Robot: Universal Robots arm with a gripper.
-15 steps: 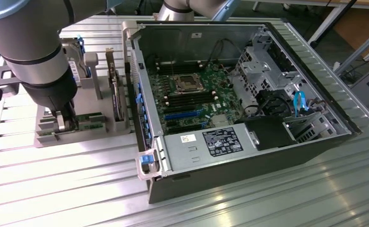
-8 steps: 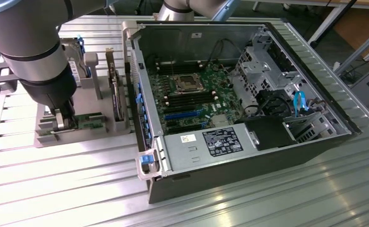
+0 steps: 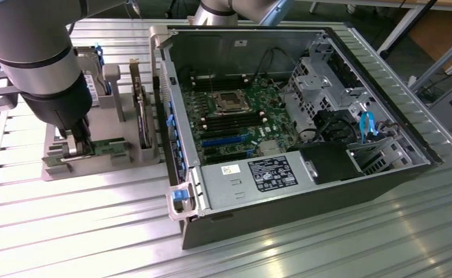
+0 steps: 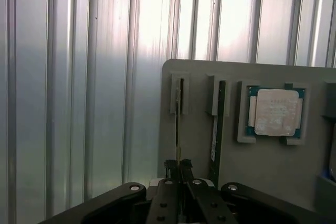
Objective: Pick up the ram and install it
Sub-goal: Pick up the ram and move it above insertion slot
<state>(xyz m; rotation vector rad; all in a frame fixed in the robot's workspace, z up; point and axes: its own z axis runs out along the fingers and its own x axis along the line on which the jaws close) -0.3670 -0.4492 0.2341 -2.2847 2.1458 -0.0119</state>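
Neighbouring the pinched ram: twin stick; CPU

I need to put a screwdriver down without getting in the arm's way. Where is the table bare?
The slatted table is bare at the exterior view's lower left, bordered by the grey parts holder and the open computer case. Crowded: the holder itself, where the gripper is closed on the ram, and inside the case.
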